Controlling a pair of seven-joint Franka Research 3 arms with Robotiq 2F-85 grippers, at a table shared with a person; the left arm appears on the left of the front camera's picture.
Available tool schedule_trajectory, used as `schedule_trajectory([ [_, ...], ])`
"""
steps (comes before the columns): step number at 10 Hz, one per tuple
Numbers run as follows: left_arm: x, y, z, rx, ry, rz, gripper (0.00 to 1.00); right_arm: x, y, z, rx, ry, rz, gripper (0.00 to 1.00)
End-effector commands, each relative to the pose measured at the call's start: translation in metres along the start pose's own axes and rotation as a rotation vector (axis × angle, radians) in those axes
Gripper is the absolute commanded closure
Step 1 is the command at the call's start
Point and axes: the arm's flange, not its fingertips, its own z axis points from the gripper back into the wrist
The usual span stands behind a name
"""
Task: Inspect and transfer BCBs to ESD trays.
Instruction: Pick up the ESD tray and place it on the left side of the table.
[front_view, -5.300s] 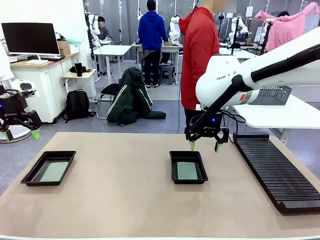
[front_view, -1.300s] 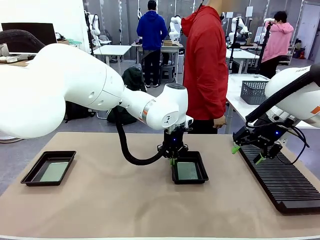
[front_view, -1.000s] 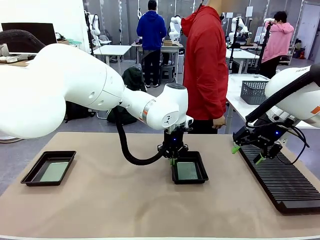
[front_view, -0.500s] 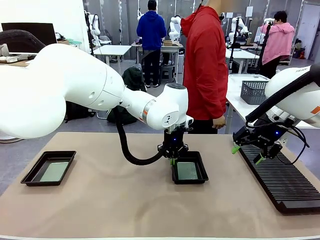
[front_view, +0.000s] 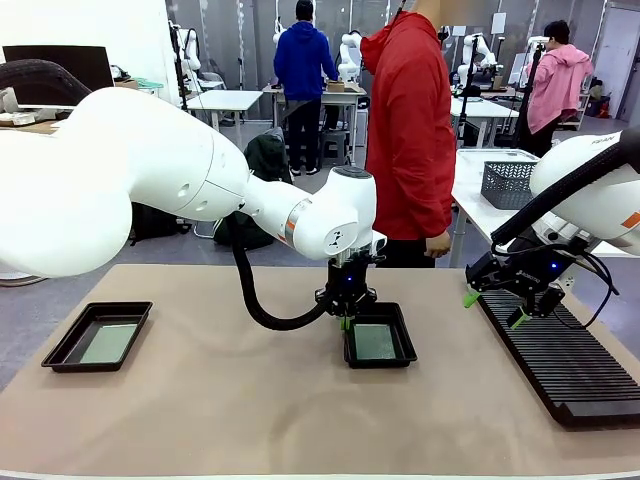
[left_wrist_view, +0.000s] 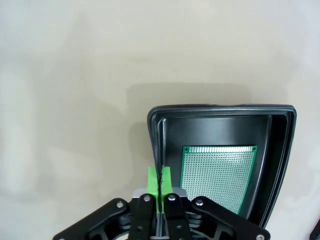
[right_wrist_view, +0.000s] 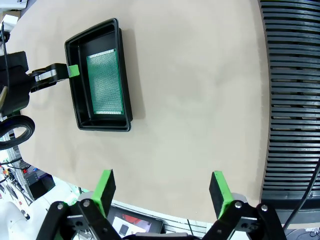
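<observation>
Two black ESD trays lie on the tan table, and each holds one green BCB. The middle tray (front_view: 381, 363) has its BCB (front_view: 375, 342) flat on the floor. My left gripper (front_view: 345, 322) reaches across and is shut on that tray's left rim. In the left wrist view the fingers (left_wrist_view: 160, 175) pinch the rim beside the tray wall (left_wrist_view: 220, 109) and the BCB (left_wrist_view: 217, 172). The other tray (front_view: 60, 352), at the far left, holds its own BCB (front_view: 107, 343). My right gripper (front_view: 493, 308) hangs open and empty by the rack, with its fingers (right_wrist_view: 162, 187) spread wide.
A long black ribbed rack (front_view: 560, 360) runs along the table's right side. A person in a red hoodie (front_view: 410, 130) stands at the far edge behind the middle tray. A grey wire basket (front_view: 508, 183) sits on a white side table.
Five seconds ago the left arm was off at the left and the right gripper hovered over the middle tray. Over the last second nothing has moved.
</observation>
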Motion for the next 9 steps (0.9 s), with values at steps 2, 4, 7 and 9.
schedule_trajectory([
  [2,0.0,0.001,0.0,0.0,-0.001,-0.001,1.0,0.002,0.001,-0.001,0.0,0.004,-0.014,0.0],
  [4,0.0,0.0,0.0,0.0,0.0,0.0,0.97,0.002,0.001,-0.001,0.0,0.004,-0.014,0.0],
  [7,0.009,0.05,0.015,-0.184,0.004,-0.016,0.97,0.002,0.001,-0.001,0.0,0.004,-0.014,0.0],
  [9,0.015,0.092,0.029,-0.287,0.01,-0.02,0.97,0.002,0.001,-0.001,0.0,0.004,-0.014,0.0],
])
